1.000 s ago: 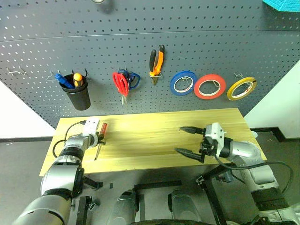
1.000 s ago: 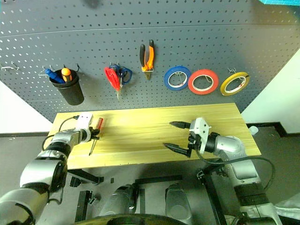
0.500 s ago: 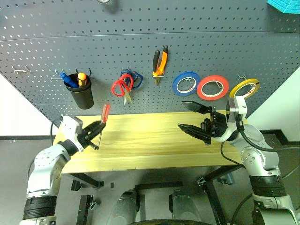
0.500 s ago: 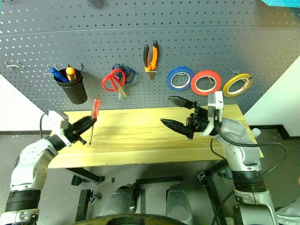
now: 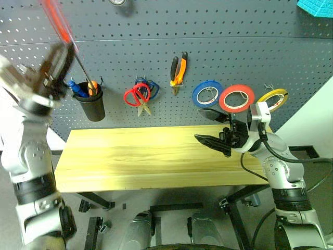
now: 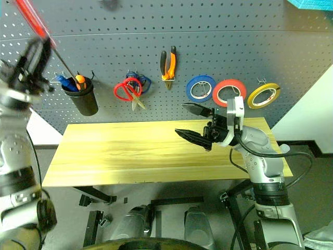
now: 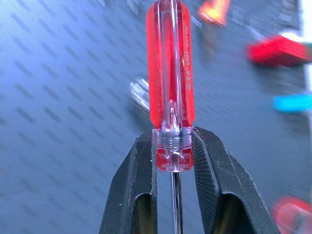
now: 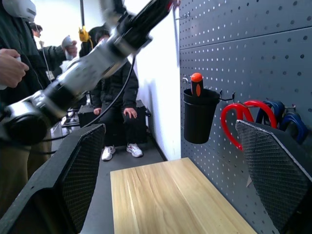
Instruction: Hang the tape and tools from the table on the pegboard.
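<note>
The left tool (image 7: 174, 156) has swung up from the surface (image 5: 156, 156) in the last second and now sits high by the pegboard (image 5: 208, 67), clenched on the red-handled screwdriver (image 7: 170, 83) just at the base of its handle, the thin shaft slanting down toward the black cup (image 5: 94, 107). Its tip looks close to the cup's mouth, though I can't tell whether it is inside. That cup already holds a blue and an orange screwdriver, so dropping this one in looks like the step at hand. The right tool (image 5: 213, 127) rose a little and now hangs over the right end of the surface with its fingers spread wide and nothing in them. Everything else seems done: the red scissors (image 5: 136, 97), the pliers (image 5: 177, 69) and the yellow tape (image 5: 272, 99) all hang on the board, the tape beside a blue and a red-orange ring. The wood top lies bare. Beyond its left end, the right wrist view shows people standing and sitting against a white wall.
</note>
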You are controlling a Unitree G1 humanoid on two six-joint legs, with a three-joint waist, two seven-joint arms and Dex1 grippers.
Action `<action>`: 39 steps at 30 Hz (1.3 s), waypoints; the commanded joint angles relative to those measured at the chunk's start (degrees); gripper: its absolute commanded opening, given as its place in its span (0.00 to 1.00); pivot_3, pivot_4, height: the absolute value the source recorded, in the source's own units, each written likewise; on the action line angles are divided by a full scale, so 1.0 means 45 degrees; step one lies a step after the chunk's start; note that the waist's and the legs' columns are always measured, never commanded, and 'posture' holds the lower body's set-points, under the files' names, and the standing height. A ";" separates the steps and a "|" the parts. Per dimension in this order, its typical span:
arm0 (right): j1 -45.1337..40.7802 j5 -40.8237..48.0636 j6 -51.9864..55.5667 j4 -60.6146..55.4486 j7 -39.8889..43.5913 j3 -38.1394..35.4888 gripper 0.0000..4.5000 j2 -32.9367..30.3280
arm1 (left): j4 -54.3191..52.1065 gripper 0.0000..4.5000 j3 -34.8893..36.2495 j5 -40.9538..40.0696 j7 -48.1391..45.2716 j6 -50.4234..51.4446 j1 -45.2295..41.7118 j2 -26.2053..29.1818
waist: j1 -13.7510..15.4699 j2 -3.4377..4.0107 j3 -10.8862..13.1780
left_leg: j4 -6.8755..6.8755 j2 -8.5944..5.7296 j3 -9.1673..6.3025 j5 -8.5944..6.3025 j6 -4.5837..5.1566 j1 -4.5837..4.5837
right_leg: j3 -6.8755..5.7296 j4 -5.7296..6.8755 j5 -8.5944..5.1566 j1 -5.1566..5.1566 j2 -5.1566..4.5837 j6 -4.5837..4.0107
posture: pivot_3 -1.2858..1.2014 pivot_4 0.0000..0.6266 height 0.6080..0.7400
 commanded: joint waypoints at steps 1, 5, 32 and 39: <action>-0.0098 0.0026 -0.0148 -0.0347 -0.0023 -0.0044 1.00 0.0124 | 0.1373 0.14 0.0069 0.0833 0.0204 -0.1355 -0.1123 0.0265 | -0.0006 -0.0001 -0.0003 | -0.0001 0.0000 0.0006 -0.0001 0.0001 0.0002 | 0.0005 -0.0002 0.0001 0.0000 -0.0001 0.0003 | 0.49 0.06 0.88; -0.0122 -0.0071 -0.0082 -0.0548 -0.0311 -0.0031 1.00 0.0166 | 0.5056 0.14 -0.0575 0.2849 0.0633 -0.3514 -0.2907 0.0482 | 0.0024 -0.0047 -0.0031 | 0.0002 0.0000 -0.0010 0.0011 -0.0010 0.0008 | -0.0006 0.0027 0.0003 0.0002 0.0008 0.0005 | 0.49 0.05 0.88; 0.0477 -0.0248 -0.0085 -0.0874 -0.0754 -0.0107 1.00 -0.0221 | 1.0639 0.79 -0.0961 0.3789 0.0730 -0.5797 -0.3325 0.0263 | -0.0460 -0.0111 -0.0087 | 0.0014 -0.0004 -0.0015 0.0011 -0.0008 0.0008 | -0.0001 0.0049 0.0017 0.0000 0.0000 0.0028 | 0.47 0.06 0.88; 0.0502 -0.0304 -0.0285 -0.0653 -0.0489 -0.0229 1.00 -0.0180 | 0.7918 0.79 -0.0582 0.2516 -0.0150 -0.5020 -0.2617 0.0464 | -0.0602 -0.0130 -0.0100 | 0.0017 -0.0002 -0.0017 0.0011 -0.0008 0.0009 | 0.0000 0.0058 0.0017 -0.0001 0.0000 0.0027 | 0.47 0.05 0.88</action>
